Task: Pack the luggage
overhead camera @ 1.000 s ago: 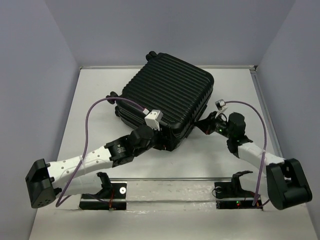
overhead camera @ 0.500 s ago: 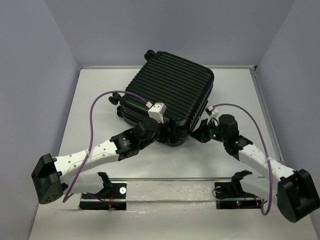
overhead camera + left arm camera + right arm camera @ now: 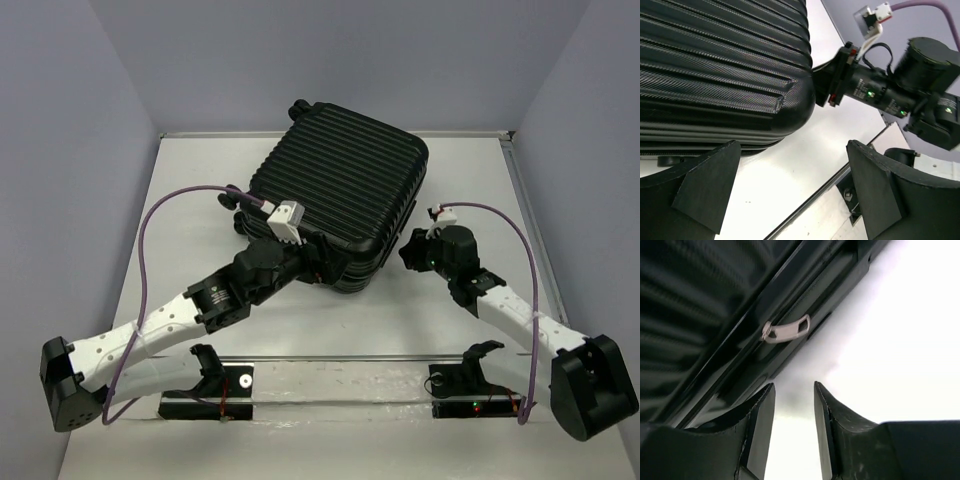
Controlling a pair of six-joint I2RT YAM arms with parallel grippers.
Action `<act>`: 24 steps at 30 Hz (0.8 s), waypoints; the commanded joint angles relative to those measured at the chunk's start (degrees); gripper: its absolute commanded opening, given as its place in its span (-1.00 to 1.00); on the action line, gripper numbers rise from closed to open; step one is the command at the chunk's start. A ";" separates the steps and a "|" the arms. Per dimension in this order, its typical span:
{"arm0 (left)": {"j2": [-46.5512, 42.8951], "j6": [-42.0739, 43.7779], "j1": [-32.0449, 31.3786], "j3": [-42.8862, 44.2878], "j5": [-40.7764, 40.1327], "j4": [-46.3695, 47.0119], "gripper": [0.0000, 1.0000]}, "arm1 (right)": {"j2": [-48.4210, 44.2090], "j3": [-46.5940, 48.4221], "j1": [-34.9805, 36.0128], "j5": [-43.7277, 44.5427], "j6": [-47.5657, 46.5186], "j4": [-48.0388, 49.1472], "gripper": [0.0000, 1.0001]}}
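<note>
The luggage (image 3: 340,195) is a black ribbed hard-shell suitcase lying closed and flat in the middle of the table. Its near corner shows in the left wrist view (image 3: 740,75). My left gripper (image 3: 322,268) is open and empty at the suitcase's near edge, jaws wide apart (image 3: 790,175). My right gripper (image 3: 408,253) is open a little and empty, just off the suitcase's near right side. In the right wrist view its jaws (image 3: 794,390) stand just below a silver zipper pull (image 3: 786,330) on the suitcase seam, not touching it.
A metal rail (image 3: 340,358) runs across the table in front of the arm bases. Caster wheels (image 3: 232,197) stick out at the suitcase's left edge. Purple cables loop over both arms. Walls close in the table on the left, back and right.
My left gripper has risen at the suitcase's near edge. My right gripper swung in toward the near corner, then moved back right beside the suitcase's side.
</note>
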 commanded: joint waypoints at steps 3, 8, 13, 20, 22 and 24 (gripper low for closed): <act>-4.56 0.26 0.08 -2.80 2.65 -3.76 0.98 | 6.73 6.17 -0.79 -3.07 -13.02 8.14 -0.13; -3.69 -0.18 -2.38 -6.84 4.33 -3.59 0.98 | 9.19 7.04 -1.32 -4.47 -19.44 11.14 -0.11; -2.45 -0.88 -3.62 -8.96 5.29 0.54 0.98 | 11.31 7.32 -1.85 -4.58 -21.73 14.90 -0.15; -1.22 -0.27 -3.79 -8.52 4.42 0.90 0.98 | 12.17 3.71 -1.85 -6.68 -22.97 28.59 -0.27; -1.40 -0.35 -3.71 -8.52 3.72 0.90 0.98 | 13.58 3.79 -1.85 -11.24 -22.01 33.26 -0.36; -2.01 -0.70 -3.79 -8.69 2.67 0.64 0.98 | 15.77 5.11 -1.85 -17.63 -20.77 34.25 -0.39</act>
